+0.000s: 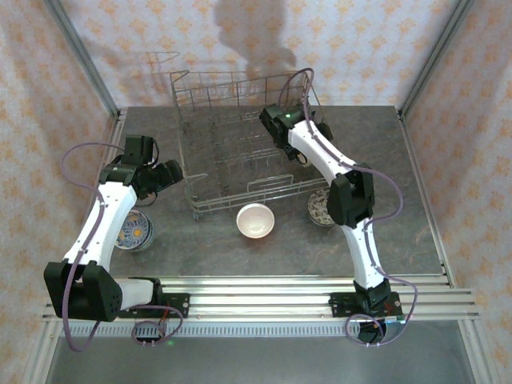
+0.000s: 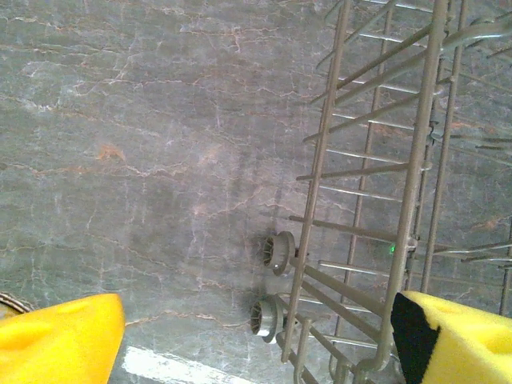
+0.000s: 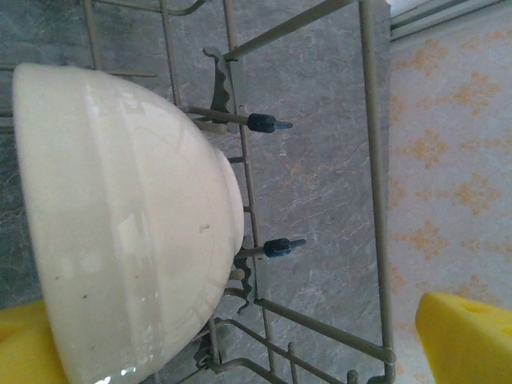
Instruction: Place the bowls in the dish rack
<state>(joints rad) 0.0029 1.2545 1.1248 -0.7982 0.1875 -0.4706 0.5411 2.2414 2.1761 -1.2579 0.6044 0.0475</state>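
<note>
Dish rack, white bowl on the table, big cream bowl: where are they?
dish rack (image 1: 228, 148): top view, its wire floor.
white bowl (image 1: 255, 221): top view, its inside.
cream bowl (image 3: 128, 240): right wrist view, its outer side.

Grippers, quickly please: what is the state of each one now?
Left gripper: open, holding nothing.
Right gripper: open; the cream bowl in the rack is not gripped.

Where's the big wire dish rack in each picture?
Top external: the dish rack sits in the upper middle.
Left wrist: the dish rack runs down the right side.
Right wrist: the dish rack wires cross the picture behind the cream bowl.
Shared landmark: the grey marble table lies under it every time.
</note>
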